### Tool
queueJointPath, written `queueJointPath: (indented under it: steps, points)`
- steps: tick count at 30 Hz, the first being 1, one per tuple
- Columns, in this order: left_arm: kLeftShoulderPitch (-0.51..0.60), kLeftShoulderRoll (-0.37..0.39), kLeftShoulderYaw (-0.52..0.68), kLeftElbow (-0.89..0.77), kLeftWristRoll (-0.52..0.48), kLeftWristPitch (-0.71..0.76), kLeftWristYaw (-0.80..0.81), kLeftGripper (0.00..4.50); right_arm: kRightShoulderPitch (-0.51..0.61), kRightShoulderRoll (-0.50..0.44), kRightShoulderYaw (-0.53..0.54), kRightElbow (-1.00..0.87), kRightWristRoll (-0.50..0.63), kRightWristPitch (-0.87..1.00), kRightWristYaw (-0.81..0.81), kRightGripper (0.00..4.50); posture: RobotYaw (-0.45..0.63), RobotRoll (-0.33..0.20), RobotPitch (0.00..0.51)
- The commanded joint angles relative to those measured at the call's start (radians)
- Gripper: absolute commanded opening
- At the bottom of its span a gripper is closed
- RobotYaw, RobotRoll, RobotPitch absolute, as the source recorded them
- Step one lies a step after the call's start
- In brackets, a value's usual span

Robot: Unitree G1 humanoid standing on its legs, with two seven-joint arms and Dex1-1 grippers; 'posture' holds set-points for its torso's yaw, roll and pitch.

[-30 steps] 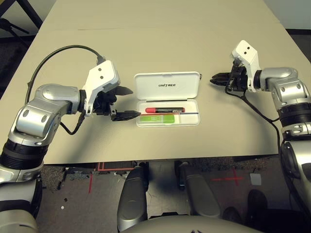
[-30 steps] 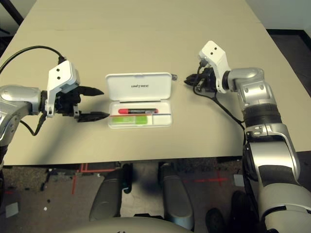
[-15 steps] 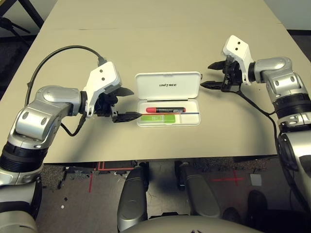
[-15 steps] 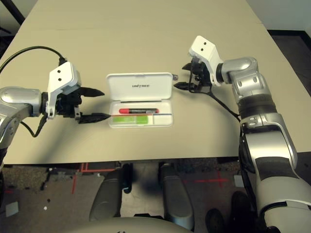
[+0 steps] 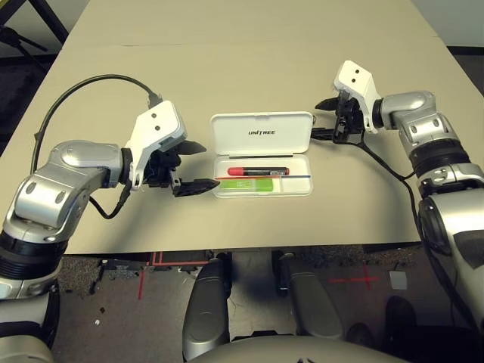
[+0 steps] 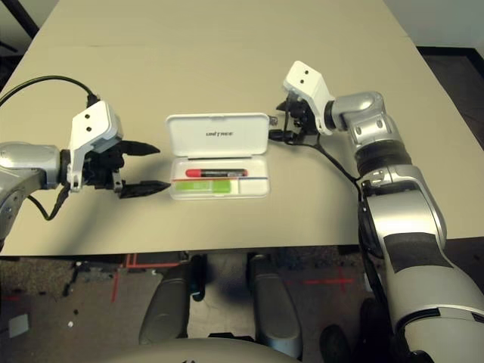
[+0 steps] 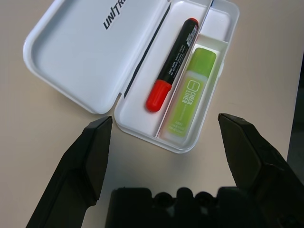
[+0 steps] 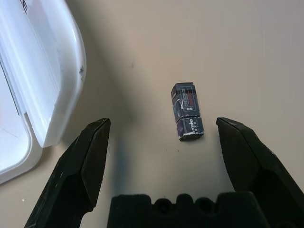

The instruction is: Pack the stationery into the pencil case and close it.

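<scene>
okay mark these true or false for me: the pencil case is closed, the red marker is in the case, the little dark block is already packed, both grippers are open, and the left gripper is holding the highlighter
1. The pencil case is closed. False: its lid lies open.
2. The red marker is in the case. True.
3. The dark block is already packed. False: it lies on the table outside the case, before the right gripper.
4. Both grippers are open. True.
5. The left gripper holds the highlighter. False: the highlighter lies in the case beside the marker.

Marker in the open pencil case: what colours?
Red cap, black barrel, on the marker; the left wrist view shows it best.
</scene>
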Motion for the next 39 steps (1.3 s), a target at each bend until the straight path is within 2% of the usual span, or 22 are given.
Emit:
queueJointPath:
  steps: [1, 18, 21, 25, 31, 39]
  points:
    - [0.014, 0.017, 0.018, -0.040, -0.025, 0.020, 0.007, 4.50, 0.000, 0.010, 0.007, 0.028, -0.014, -0.021, -0.010, 4.45, 0.15, 0.000, 0.287]
    - [0.050, 0.023, 0.041, -0.078, -0.060, 0.037, 0.042, 4.50, -0.019, 0.072, 0.004, 0.154, -0.051, -0.034, -0.137, 4.45, 0.17, 0.000, 0.301]
    - [0.050, 0.022, 0.040, -0.074, -0.059, 0.032, 0.044, 4.50, -0.022, 0.078, -0.001, 0.175, -0.050, -0.037, -0.152, 3.85, 0.17, 0.000, 0.299]
    - [0.044, 0.019, 0.035, -0.066, -0.055, 0.026, 0.044, 4.50, -0.024, 0.081, -0.009, 0.190, -0.047, -0.036, -0.154, 2.52, 0.17, 0.000, 0.296]
    - [0.036, 0.017, 0.026, -0.049, -0.046, 0.009, 0.038, 4.50, -0.026, 0.076, -0.020, 0.192, -0.043, -0.035, -0.152, 0.28, 0.16, 0.000, 0.288]
    - [0.015, 0.011, 0.004, -0.021, -0.036, -0.017, 0.032, 4.50, -0.026, 0.067, -0.030, 0.185, -0.035, -0.032, -0.146, 0.25, 0.14, 0.000, 0.279]
